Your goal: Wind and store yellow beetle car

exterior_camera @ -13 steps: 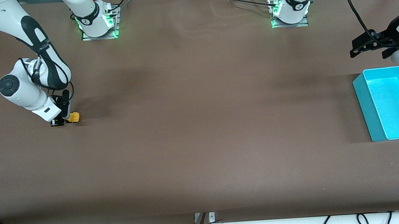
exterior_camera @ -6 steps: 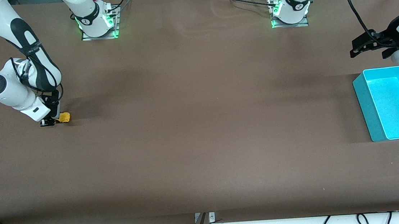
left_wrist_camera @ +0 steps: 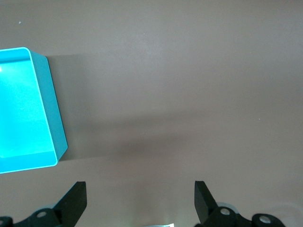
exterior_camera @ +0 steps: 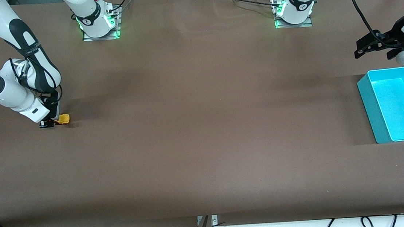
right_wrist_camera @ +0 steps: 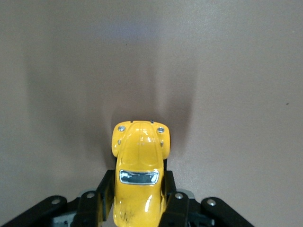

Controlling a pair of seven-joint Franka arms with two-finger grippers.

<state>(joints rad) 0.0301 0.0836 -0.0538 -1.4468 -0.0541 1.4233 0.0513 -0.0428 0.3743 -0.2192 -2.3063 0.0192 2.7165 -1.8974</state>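
Note:
The yellow beetle car (exterior_camera: 64, 119) sits on the brown table at the right arm's end. My right gripper (exterior_camera: 53, 122) is low at the table and shut on its sides. In the right wrist view the car (right_wrist_camera: 139, 172) points away between the two black fingers (right_wrist_camera: 174, 201), its nose free. The cyan bin (exterior_camera: 396, 103) stands at the left arm's end of the table. My left gripper (exterior_camera: 370, 45) is open and empty, held above the table beside the bin; the left wrist view shows the bin's corner (left_wrist_camera: 49, 106) and the two spread fingertips (left_wrist_camera: 75, 201).
Both arm bases with green lights (exterior_camera: 99, 22) stand along the table's edge farthest from the front camera. Cables hang below the table's nearest edge. A black cable (exterior_camera: 356, 1) runs to the left arm.
My right gripper has dragged the yellow car along the table toward the right arm's end, then nearly stopped. The left arm has not moved.

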